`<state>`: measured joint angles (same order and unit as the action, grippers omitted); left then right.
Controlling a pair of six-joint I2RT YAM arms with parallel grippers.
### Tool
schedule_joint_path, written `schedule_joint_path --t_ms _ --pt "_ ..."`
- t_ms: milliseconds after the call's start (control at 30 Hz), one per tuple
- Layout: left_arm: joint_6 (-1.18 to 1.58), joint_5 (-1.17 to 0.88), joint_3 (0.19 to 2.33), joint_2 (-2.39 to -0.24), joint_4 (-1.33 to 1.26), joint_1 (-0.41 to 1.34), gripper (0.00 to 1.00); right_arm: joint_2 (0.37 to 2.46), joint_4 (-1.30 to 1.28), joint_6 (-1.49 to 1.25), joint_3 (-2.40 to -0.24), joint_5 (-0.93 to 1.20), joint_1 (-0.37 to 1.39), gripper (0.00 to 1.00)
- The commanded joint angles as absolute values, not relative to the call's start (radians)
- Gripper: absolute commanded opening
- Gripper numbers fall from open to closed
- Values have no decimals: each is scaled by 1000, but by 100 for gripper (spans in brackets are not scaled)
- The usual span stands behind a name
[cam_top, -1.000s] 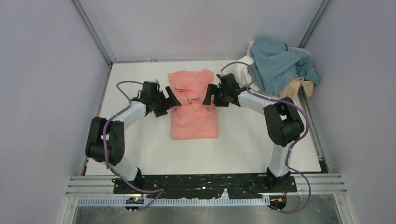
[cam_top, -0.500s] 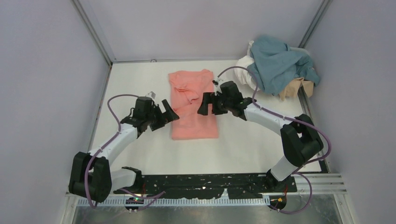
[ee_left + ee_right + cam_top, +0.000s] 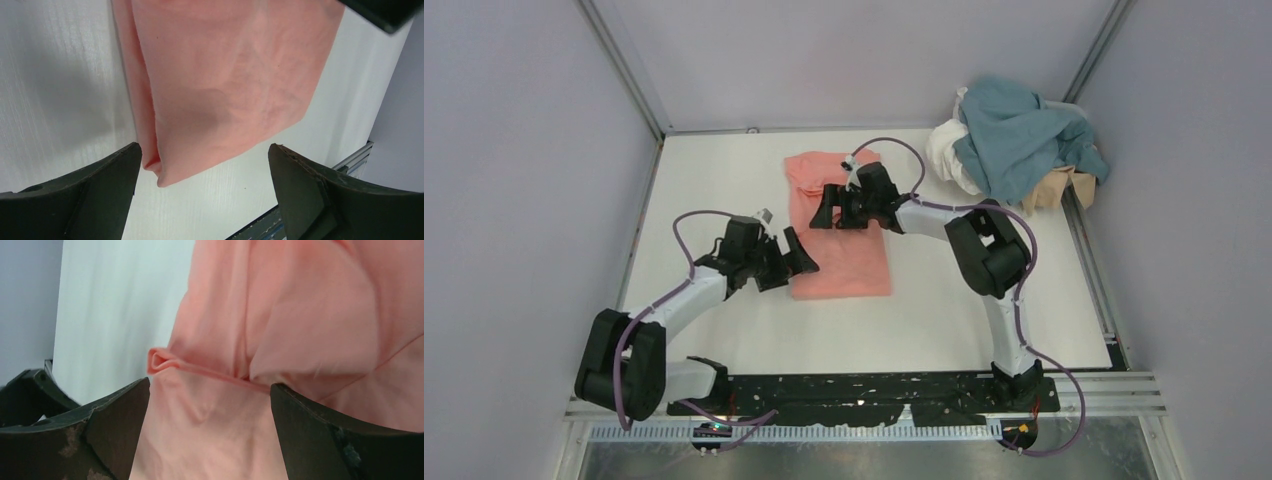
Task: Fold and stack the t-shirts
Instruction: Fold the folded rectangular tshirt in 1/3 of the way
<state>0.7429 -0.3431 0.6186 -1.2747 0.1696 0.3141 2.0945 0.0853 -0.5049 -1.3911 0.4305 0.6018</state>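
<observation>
Top external: left gripper [image 3: 800, 256], right gripper [image 3: 824, 207] splayed above t-shirt [image 3: 846, 266].

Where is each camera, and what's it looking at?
Top: above and behind, looking down on the table and pink shirt; left arm, right arm, left claw, right claw show.
Left wrist: on the left arm, facing the shirt's near corner; its claw shows.
Right wrist: on the right arm, facing the shirt's creased top; its claw shows.
Shared: pink shirt.
</observation>
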Motion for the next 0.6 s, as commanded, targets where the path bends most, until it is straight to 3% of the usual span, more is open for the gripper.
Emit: schedule_joint_path --t_ms 0,167,400,567 --pt "710 -313 648 -1279 186 316 100 2184 167 -600 -1493 439 564 96" --pt "718 -244 656 -1307 226 314 92 2113 150 -564 -1450 452 563 96" --pt "756 -288 636 -1360 157 314 81 1852 98 -494 -1319 437 560 95" --pt "772 -307 648 -1417 123 315 67 1740 55 -473 -1231 344 546 95"
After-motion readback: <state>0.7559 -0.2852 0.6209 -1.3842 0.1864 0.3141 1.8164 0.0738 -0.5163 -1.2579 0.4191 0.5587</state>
